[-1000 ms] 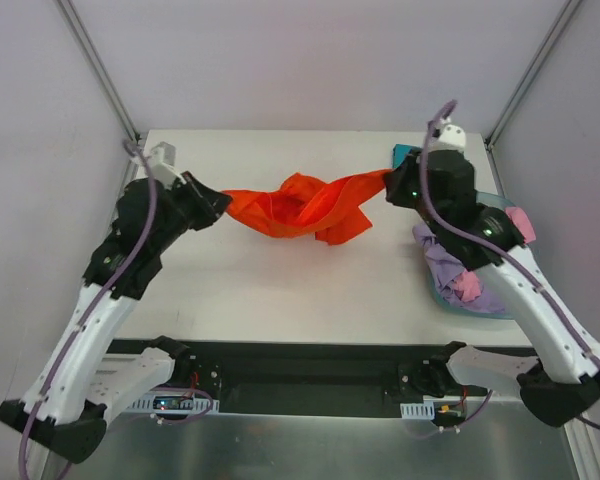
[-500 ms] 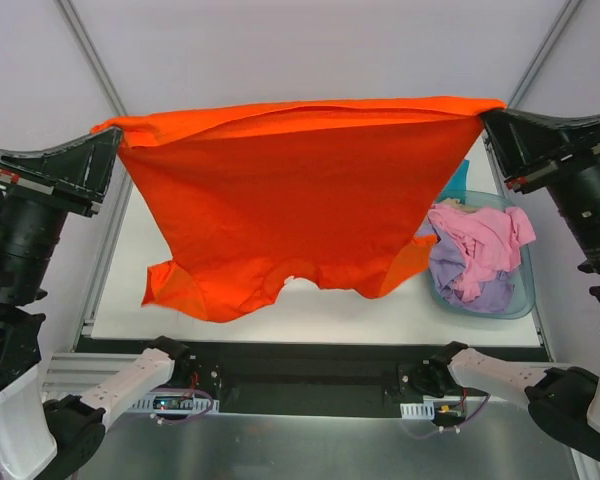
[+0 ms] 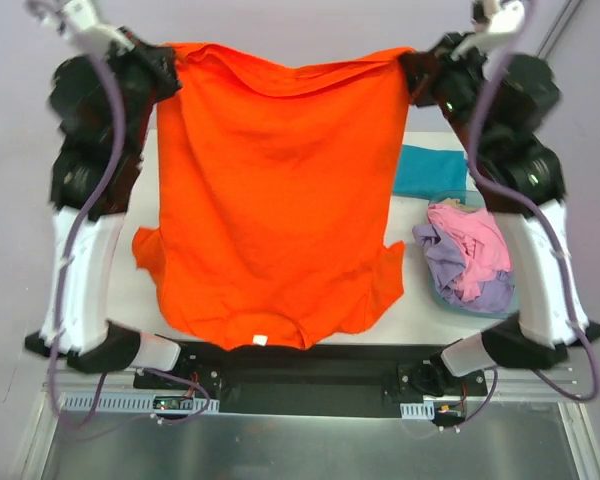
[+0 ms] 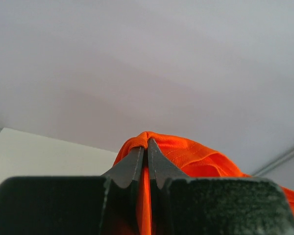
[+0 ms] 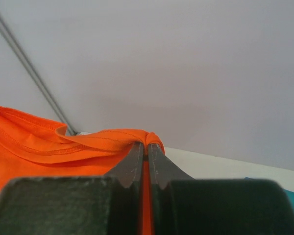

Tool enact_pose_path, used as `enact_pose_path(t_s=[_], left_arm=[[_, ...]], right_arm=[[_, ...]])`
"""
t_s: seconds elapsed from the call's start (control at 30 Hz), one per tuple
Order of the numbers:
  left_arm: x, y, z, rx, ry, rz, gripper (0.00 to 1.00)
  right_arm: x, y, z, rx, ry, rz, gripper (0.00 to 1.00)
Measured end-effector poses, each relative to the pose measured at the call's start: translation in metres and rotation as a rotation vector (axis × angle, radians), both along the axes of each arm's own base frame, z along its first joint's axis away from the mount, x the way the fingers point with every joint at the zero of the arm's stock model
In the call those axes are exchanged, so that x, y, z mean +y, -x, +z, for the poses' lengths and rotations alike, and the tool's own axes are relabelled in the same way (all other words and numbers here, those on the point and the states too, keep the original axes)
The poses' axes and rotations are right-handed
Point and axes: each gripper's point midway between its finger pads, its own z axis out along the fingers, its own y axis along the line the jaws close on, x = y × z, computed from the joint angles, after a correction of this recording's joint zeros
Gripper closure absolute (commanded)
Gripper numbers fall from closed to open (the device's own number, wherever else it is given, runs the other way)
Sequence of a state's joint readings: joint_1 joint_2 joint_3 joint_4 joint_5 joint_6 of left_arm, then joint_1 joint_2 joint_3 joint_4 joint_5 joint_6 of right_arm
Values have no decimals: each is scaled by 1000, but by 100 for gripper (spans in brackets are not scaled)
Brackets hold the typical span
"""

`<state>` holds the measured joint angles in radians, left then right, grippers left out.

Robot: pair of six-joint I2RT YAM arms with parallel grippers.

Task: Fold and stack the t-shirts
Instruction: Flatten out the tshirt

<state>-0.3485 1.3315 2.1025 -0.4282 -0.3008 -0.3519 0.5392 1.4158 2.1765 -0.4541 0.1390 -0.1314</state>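
Note:
The orange-red t-shirt [image 3: 275, 190] hangs spread out high above the table, hem up and neck down near the front edge. My left gripper [image 3: 168, 62] is shut on its top left corner, which shows as bunched cloth [image 4: 161, 147] in the left wrist view. My right gripper [image 3: 410, 68] is shut on its top right corner, also seen as bunched cloth [image 5: 112, 139] in the right wrist view. A teal t-shirt [image 3: 430, 170] lies folded on the table at the right. Pink [image 3: 470, 235] and lavender [image 3: 440, 262] t-shirts lie crumpled in the tub.
The translucent blue tub [image 3: 512, 292] stands at the right edge of the white table [image 3: 145, 220]. The hanging shirt hides most of the table's middle. Both arms are raised high at the back corners.
Both grippers have lifted the orange-red shirt from a twisted bundle on the table and moved back, so it now hangs spread out and longer.

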Motion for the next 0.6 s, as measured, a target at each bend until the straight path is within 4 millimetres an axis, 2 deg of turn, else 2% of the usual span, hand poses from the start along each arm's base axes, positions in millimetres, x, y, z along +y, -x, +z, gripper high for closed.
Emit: enact_pose_path(t_s=[0.07, 0.13, 0.17, 0.23, 0.3, 0.4, 0.5, 0.53, 0.6], left_arm=[[5, -49, -21, 67, -30, 50, 100], [15, -85, -42, 127, -46, 75, 100], [24, -102, -50, 152, -49, 95, 100], [33, -119, -56, 171, -52, 110, 100], [38, -119, -49, 155, -50, 107, 100], [34, -102, -19, 77, -41, 74, 100], [35, -72, 4, 10, -32, 65, 100], [37, -60, 6, -2, -30, 66, 100], [40, -40, -3, 11, -31, 67, 99]], right_arm=[[5, -46, -18, 49, 18, -34, 99], [8, -90, -38, 95, 9, -51, 99], [7, -109, -48, 119, -4, -53, 99], [6, -136, -64, 154, -40, -49, 99], [5, -147, -69, 168, -76, -38, 99], [9, -142, -51, 127, -127, 5, 99], [12, -122, -27, 63, -157, 59, 99], [11, -113, -25, 55, -160, 73, 99], [10, -95, -28, 58, -159, 99, 99]])
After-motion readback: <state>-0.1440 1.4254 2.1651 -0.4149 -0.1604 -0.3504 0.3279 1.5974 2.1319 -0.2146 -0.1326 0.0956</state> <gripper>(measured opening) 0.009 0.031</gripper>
